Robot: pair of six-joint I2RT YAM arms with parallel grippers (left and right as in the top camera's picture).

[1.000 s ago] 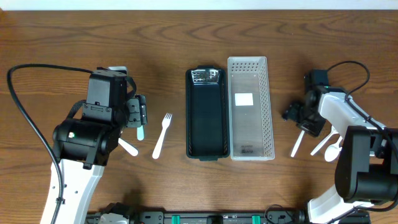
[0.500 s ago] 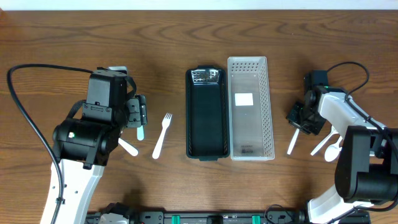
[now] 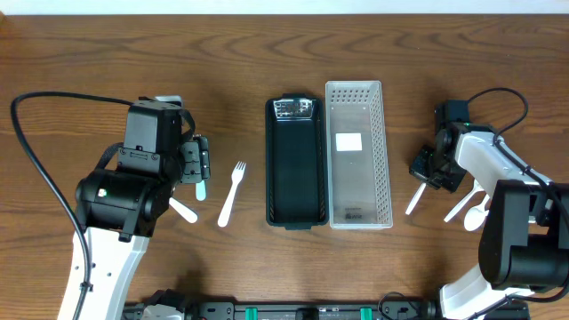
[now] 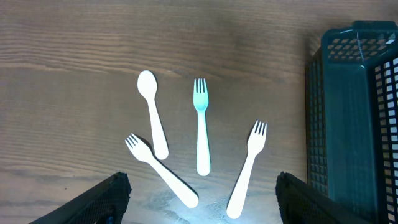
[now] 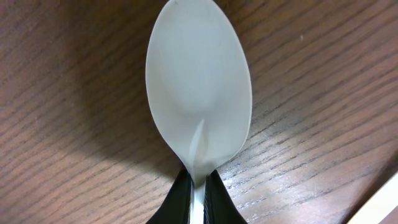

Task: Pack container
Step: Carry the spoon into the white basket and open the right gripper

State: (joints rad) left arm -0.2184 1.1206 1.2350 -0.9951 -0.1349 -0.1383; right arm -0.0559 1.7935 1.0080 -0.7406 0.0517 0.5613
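A black slotted container (image 3: 294, 164) and a clear slotted container (image 3: 358, 151) lie side by side at the table's middle. My right gripper (image 3: 433, 171) is to their right, shut on the neck of a white spoon (image 5: 199, 81); its handle (image 3: 412, 201) sticks out toward the front. In the right wrist view the gripper (image 5: 198, 193) pinches the stem just below the bowl. My left gripper (image 4: 200, 199) hangs open above a white spoon (image 4: 152, 113), a teal fork (image 4: 201, 127) and two white forks (image 4: 247, 168) (image 4: 160, 171), touching none.
More white utensils (image 3: 462, 206) lie on the wood right of the held spoon, beside the right arm's base. The black container's corner (image 4: 354, 112) shows at the right of the left wrist view. One white fork (image 3: 230, 194) lies between the left gripper and the containers.
My right gripper has shut on the white spoon, and the spoon's handle has swung a little to the left. The left arm has not moved.
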